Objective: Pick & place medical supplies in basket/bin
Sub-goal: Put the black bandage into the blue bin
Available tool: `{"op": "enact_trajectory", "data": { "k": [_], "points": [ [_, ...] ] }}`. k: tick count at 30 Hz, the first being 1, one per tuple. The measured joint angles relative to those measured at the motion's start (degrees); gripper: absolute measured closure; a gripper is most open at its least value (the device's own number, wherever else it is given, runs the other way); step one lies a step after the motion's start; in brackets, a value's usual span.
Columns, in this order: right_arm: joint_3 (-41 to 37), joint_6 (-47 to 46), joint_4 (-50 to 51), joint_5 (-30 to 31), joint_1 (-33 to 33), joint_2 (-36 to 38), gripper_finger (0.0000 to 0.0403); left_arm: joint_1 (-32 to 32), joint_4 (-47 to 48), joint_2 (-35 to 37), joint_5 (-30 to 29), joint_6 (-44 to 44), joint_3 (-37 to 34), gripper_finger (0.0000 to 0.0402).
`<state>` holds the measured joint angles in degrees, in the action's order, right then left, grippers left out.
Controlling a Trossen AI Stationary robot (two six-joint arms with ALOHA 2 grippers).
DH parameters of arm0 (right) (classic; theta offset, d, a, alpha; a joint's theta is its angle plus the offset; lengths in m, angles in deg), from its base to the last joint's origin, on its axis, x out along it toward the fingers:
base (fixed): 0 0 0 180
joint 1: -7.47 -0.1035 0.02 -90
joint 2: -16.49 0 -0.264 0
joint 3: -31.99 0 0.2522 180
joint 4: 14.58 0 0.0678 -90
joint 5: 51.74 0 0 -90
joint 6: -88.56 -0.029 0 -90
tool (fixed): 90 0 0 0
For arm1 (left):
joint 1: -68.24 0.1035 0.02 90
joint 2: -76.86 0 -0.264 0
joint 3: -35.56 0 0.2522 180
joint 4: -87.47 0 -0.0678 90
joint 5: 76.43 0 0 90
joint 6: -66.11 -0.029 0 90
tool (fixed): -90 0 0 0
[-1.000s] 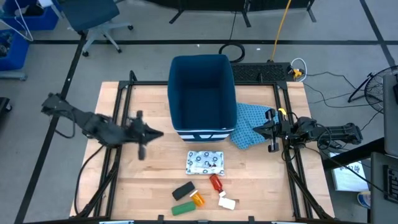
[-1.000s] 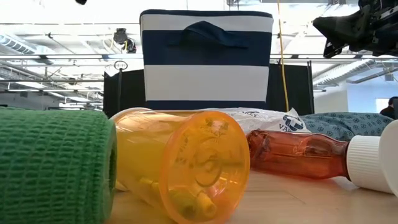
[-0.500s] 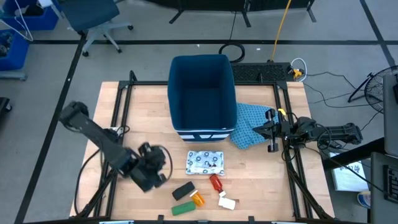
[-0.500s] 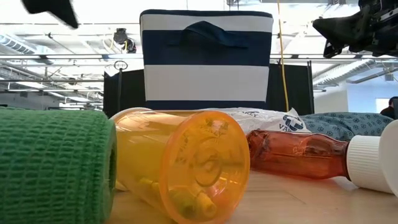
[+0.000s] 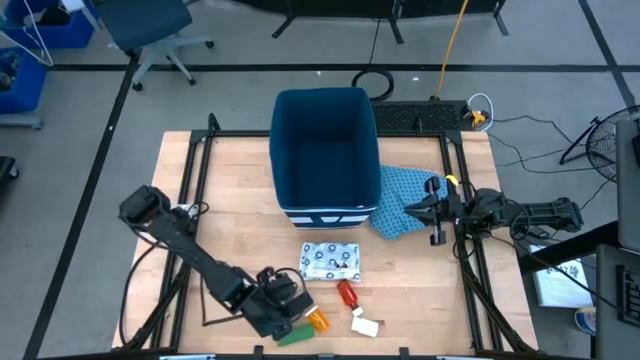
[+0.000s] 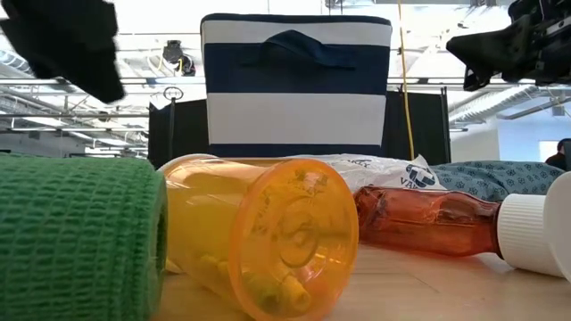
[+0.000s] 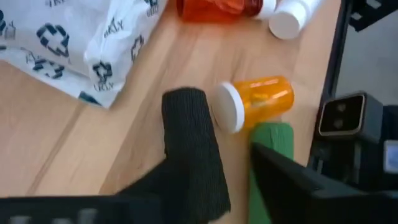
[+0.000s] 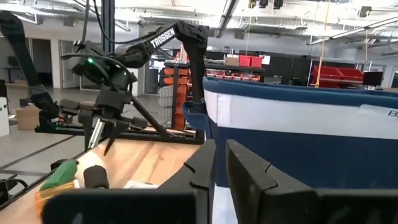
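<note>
Six small supplies are lying on the wooden bench [image 5: 200, 200] in front of the deep dark-blue rectangular bin with the white-striped base [image 5: 325, 150], none of them in it yet: one flat white blue-patterned packet [image 5: 330, 261], one black block [image 7: 189, 146], one green block [image 7: 268, 162], one orange vial with a white cap [image 7: 258, 101], one red bottle [image 5: 347, 293] and one small white piece [image 5: 365, 325]. One blue patterned cloth [image 5: 400, 200] is lying beside the bin.

I am hanging my left gripper [image 5: 283, 300] over the black block, its jaws apart, one finger on each side of the block as my left wrist camera shows it. My right gripper [image 5: 432, 213] is waiting over the cloth near the bin, jaws together.

Crowding is the risk I am judging here. The green block is lying just beside the black one, and the orange vial's cap is close against both. If I come down off-centre, a finger could land on the green block or nudge the vial, which would likely roll across the bench. Clamping too near the block's end could also let it twist out on the lift
</note>
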<state>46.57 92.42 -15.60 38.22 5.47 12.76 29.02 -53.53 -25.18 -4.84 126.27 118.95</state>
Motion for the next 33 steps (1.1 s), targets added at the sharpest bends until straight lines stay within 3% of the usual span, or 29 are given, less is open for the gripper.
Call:
{"op": "enact_trajectory", "data": {
  "k": [5,10,21,27,33],
  "points": [
    [-0.01,0.04,-1.70,0.02,0.02,-0.03,0.0346,2.25,2.07,-0.04,6.92,3.35,0.02,0.0099],
    [0.00,0.87,-2.95,0.22,0.00,-0.07,0.0327,2.64,1.71,-0.45,7.66,0.29,0.02,0.0058],
    [0.00,3.09,-3.48,0.25,0.01,-0.09,0.0295,4.07,0.71,-5.82,7.77,-4.51,0.02,0.0077],
    [-0.01,3.28,-3.34,0.26,0.01,-0.11,0.0293,4.33,-1.82,-9.66,11.76,-4.46,0.02,0.0089],
    [-0.01,3.28,-2.95,0.20,0.01,-0.13,0.0291,4.09,-1.61,-11.43,11.17,-3.92,0.30,0.0090]
  ]
}}
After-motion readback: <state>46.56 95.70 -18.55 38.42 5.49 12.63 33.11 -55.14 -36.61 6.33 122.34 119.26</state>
